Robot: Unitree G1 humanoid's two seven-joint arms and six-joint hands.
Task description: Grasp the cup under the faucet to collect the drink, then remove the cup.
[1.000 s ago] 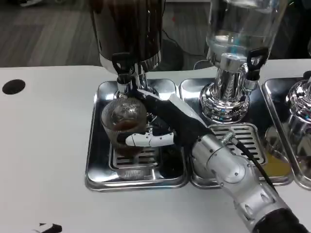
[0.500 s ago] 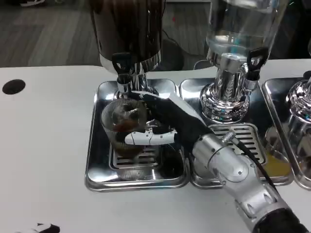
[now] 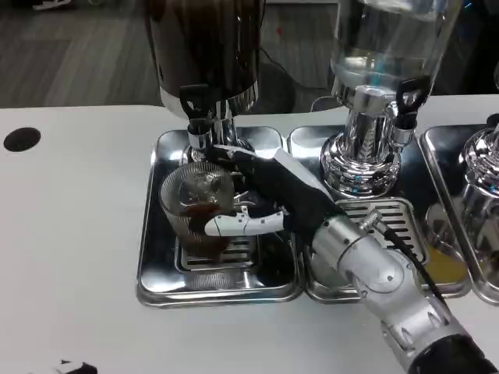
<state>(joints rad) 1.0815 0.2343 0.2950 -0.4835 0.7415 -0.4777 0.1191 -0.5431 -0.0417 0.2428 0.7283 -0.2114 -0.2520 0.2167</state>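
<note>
A clear ribbed cup (image 3: 193, 204) with dark drink in its bottom stands on the grate of the left steel drip tray (image 3: 156, 269), just below the black-handled faucet (image 3: 199, 117) of the dark dispenser. My right hand (image 3: 261, 195) wraps the cup from its right side, with white fingers across the front and black ones behind. The silver right forearm (image 3: 382, 284) runs to the lower right corner. A small white piece of the left hand (image 3: 70, 366) shows at the bottom left edge, too little to tell how it lies.
A clear-tank dispenser (image 3: 374, 86) stands on the middle drip tray (image 3: 398, 226) to the right. A third chrome dispenser (image 3: 483, 167) stands at the right edge; yellow liquid (image 3: 446, 267) lies in the middle tray. A black round hole (image 3: 21, 139) marks the table's far left.
The cup has shifted slightly left and toward me in my right hand's grip. The forearm has moved a little with it.
</note>
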